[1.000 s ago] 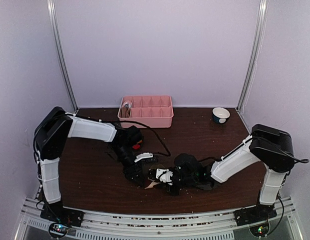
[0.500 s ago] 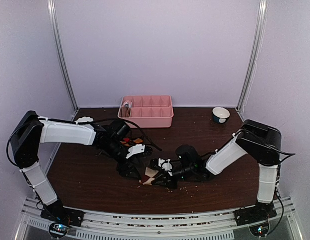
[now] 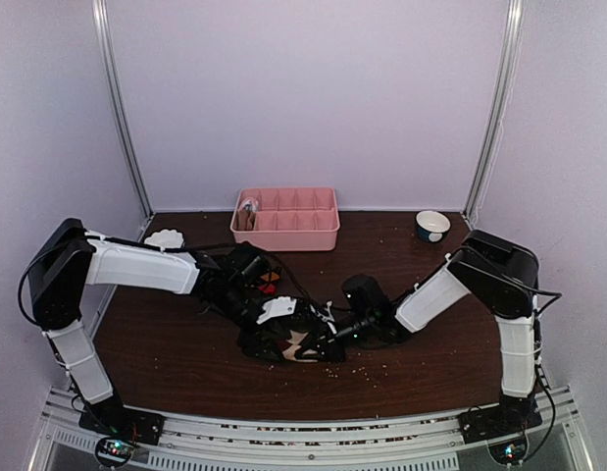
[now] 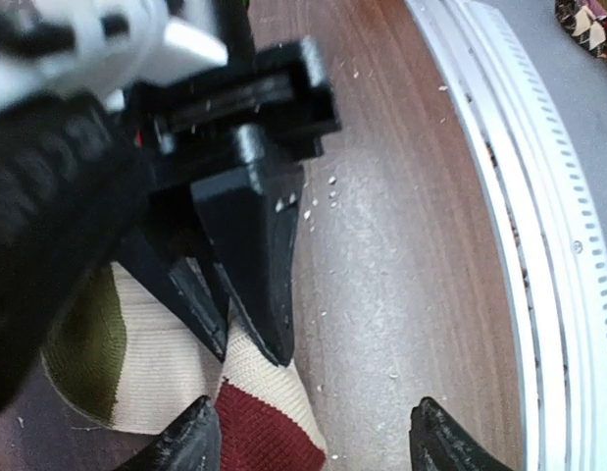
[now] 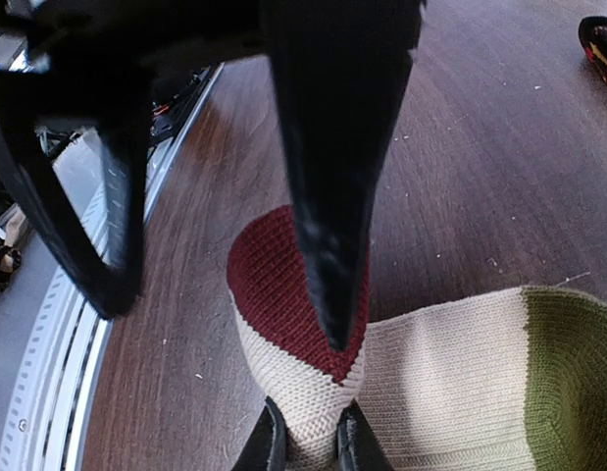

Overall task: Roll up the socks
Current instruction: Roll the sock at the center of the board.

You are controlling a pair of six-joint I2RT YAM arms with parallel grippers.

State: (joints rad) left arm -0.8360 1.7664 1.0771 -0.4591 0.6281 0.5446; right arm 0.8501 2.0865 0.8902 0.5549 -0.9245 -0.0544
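A cream sock (image 5: 450, 383) with a dark red end (image 5: 274, 265) and an olive patch (image 5: 573, 373) lies flat near the table's front middle (image 3: 301, 344). My right gripper (image 5: 310, 444) is shut on a pinched fold of its cream fabric beside the red end. My left gripper (image 4: 318, 437) is open and straddles that red end (image 4: 259, 432). One of its fingers (image 5: 328, 196) points down onto the red patch, the other (image 5: 102, 226) hangs over bare table. In the top view both grippers, left (image 3: 286, 332) and right (image 3: 332, 329), meet over the sock.
Dark socks with red patches (image 3: 264, 285) lie behind the left arm; one shows in the right wrist view (image 5: 602, 39). A pink compartment tray (image 3: 286, 218) stands at the back, with a small bowl (image 3: 432, 226) at back right. The table's slotted front rail (image 4: 538, 245) is close.
The left gripper has moved right and down over the sock's red end, its jaws slightly narrower. The right gripper has kept its pinch and drawn the sock a little back and right.
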